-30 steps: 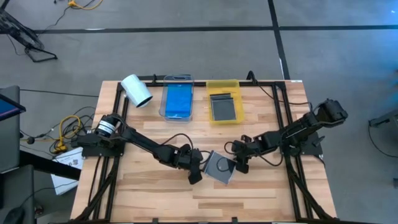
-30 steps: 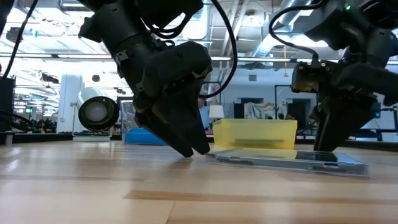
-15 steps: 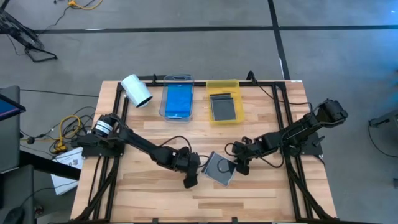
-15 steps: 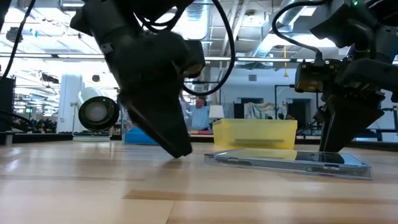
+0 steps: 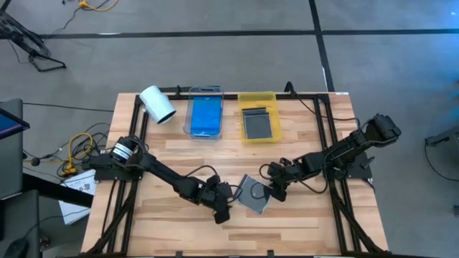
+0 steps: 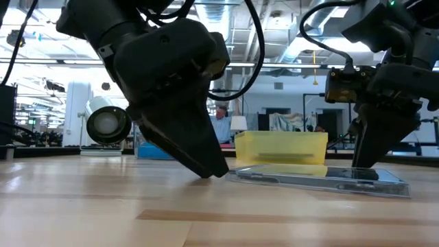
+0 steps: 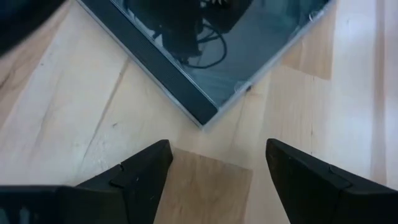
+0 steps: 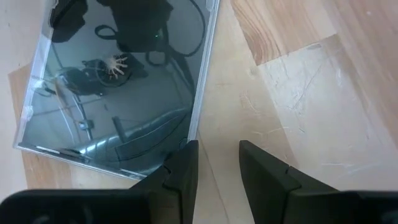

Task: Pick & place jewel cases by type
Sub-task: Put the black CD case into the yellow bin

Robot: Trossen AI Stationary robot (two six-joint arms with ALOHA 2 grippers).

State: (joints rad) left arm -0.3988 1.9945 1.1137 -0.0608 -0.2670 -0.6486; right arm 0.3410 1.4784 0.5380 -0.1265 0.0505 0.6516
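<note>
blue cases (image 5: 206, 116) and grey ones (image 5: 259, 122) are sorted; we have one grey case (image 5: 252, 193) left between left gripper (image 5: 221, 210), spread, and right gripper (image 5: 273, 192), narrowly parted, holding nothing.

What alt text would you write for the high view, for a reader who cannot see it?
Seen from above, a dark jewel case lies flat on a wooden table between two robot arms: the open left claw beside one corner, the right claw at its opposite edge. At the far side stand a white roll, a clear tray holding blue cases and a yellow tray holding grey ones.
</note>
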